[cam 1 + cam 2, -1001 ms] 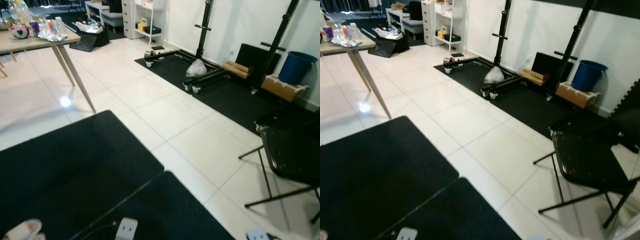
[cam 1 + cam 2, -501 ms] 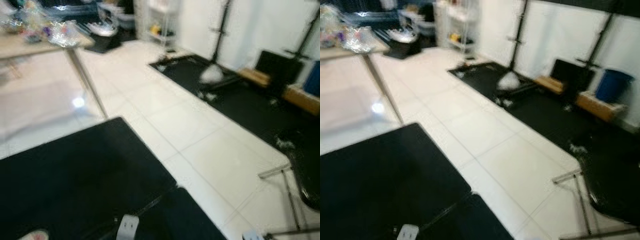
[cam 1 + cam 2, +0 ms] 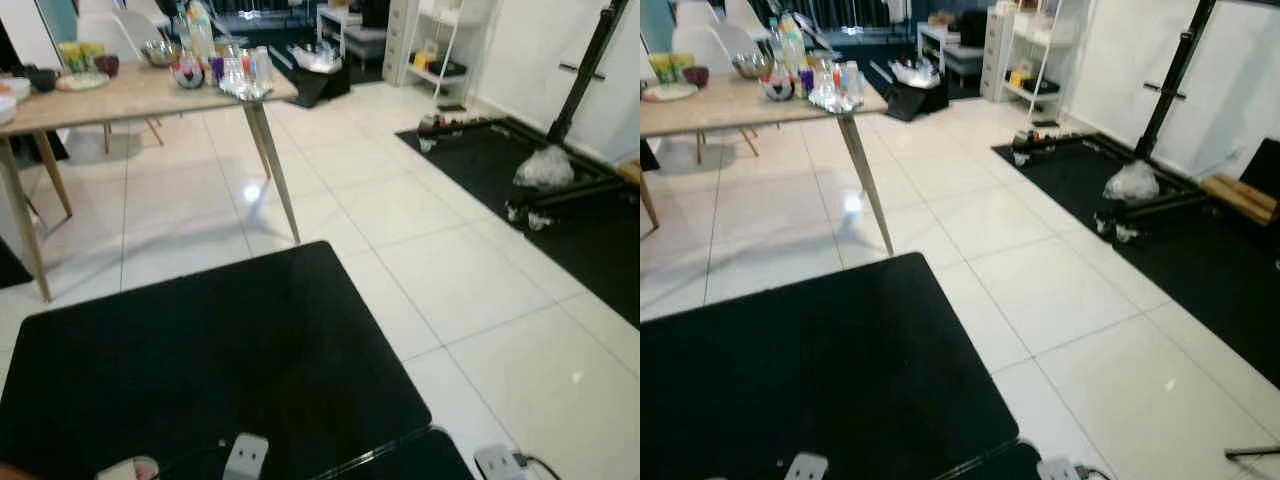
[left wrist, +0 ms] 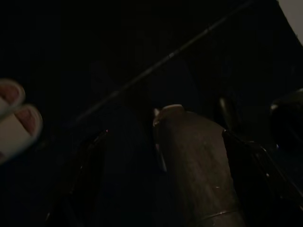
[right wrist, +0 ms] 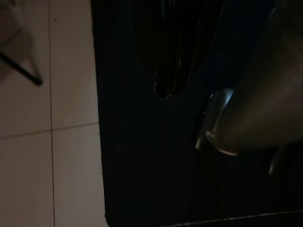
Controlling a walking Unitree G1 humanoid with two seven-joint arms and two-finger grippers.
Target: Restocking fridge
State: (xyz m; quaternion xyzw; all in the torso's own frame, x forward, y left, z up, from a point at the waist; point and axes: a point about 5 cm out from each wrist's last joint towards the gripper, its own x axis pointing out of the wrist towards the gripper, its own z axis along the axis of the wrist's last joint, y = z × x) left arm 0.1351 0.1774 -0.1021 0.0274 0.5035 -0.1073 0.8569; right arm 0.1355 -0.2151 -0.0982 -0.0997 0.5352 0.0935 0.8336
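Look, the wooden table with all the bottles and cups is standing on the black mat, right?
Not quite. The wooden table with the bottles and cups stands on the white tile floor; the black mat lies nearer, in front of it. The left eye view shows this.

I see white tiled floor point(image 3: 420, 230); black mats point(image 3: 220, 360) nearest me; a wooden table point(image 3: 130, 90) at left; white shelving point(image 3: 1025, 50) far back.

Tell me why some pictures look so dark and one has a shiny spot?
Both wrist views are dark because the arms hang low over the black mat. In the left eye view, a light glares off the tiles beside the table.
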